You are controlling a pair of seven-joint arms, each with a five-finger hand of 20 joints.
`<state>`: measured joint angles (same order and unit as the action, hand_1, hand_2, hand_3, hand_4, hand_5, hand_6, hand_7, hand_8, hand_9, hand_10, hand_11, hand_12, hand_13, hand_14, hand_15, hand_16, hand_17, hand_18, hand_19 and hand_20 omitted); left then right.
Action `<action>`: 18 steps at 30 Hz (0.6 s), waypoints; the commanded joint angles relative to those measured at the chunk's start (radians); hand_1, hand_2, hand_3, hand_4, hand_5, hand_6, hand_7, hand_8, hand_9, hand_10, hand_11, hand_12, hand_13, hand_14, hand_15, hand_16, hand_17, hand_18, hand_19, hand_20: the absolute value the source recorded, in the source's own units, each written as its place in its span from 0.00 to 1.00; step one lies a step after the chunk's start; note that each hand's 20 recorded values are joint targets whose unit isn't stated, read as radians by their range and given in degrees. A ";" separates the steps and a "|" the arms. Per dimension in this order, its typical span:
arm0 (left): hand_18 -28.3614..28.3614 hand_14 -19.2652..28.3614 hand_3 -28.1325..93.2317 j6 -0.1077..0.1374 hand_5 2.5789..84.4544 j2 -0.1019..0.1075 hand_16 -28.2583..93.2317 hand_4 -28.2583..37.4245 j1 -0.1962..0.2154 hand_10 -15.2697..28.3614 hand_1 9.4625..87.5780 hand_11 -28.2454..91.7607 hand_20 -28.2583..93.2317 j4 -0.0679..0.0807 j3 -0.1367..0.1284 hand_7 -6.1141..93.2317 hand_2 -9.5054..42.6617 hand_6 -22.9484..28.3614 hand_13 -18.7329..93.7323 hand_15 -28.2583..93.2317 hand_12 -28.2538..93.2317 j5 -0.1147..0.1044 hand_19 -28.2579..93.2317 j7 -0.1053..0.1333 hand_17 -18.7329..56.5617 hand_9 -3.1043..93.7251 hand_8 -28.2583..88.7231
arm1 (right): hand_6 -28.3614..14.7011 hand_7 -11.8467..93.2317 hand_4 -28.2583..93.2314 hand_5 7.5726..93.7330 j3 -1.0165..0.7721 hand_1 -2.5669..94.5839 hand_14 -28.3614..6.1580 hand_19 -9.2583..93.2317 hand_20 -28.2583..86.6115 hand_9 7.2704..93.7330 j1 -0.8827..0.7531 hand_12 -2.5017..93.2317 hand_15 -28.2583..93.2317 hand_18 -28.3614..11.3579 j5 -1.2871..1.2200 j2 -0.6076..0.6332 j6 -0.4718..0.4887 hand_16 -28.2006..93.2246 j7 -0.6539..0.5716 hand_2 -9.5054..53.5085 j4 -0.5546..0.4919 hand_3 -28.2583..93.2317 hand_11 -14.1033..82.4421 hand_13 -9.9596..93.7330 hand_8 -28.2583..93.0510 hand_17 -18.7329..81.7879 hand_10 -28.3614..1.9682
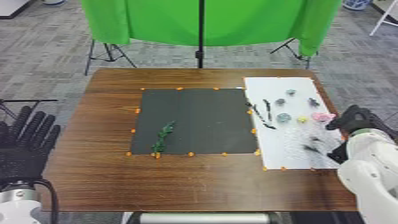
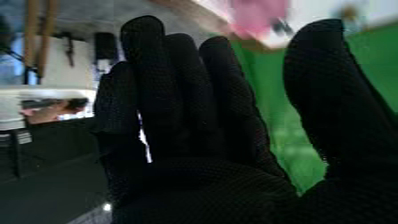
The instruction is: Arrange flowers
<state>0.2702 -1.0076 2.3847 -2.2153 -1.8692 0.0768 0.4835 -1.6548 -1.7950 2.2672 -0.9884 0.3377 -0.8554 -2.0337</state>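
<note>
Six little flower heads out on the white sheet (image 1: 306, 85), folks, and the right hand (image 1: 357, 120) is right there by the pink one (image 1: 322, 116), at the sheet's outer edge; touching or just beside, I cannot tell. The head view gives us the whole field: brown table (image 1: 191, 192), dark mat (image 1: 195, 112), and the left hand (image 1: 27, 145) off the table's left side, wide, fingers straight and spread. Over to the right wrist view, and there's the right hand (image 2: 200, 185) up close, part open, fingers straight up, thumb well apart, a pink blur (image 2: 258, 15) past the fingertips and green cloth (image 2: 298, 140) behind. Now the looks: pink is the brightest, ruffled and full; the yellow one (image 1: 302, 119) is small and round beside it; the larger blue-green one (image 1: 283, 118) sits next along; then a smaller blue-green one (image 1: 290, 92) and two dark greyish ones (image 1: 280, 101), all scattered loose. What about greenery? One leafy green sprig (image 1: 164, 134), slim and slightly bent, lies on the mat's left part. Count the rest: two dark wispy tufts (image 1: 311, 148) on the near half of the sheet, and thin dark stems (image 1: 267, 110) along its inner side, too blurred for a sure number. One mat, one sheet, two hands!
</note>
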 commanded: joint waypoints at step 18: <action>0.70 0.65 0.88 -0.003 0.45 -0.022 0.22 0.00 0.017 0.63 0.16 0.35 0.32 0.000 0.006 0.17 0.42 0.57 0.42 0.34 0.30 -0.001 0.46 -0.006 0.19 0.40 0.15 | 0.58 0.36 0.00 0.83 0.026 0.63 0.47 0.94 0.57 0.86 -0.065 0.39 0.68 0.12 -0.015 -0.026 -0.002 0.52 -0.046 0.00 0.027 0.80 0.25 0.76 0.30 0.52 0.47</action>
<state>0.2703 -1.0166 2.3878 -2.2167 -1.8677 0.0767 0.4827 -1.6487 -1.8360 2.2510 -1.0051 0.4175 -0.8928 -2.0073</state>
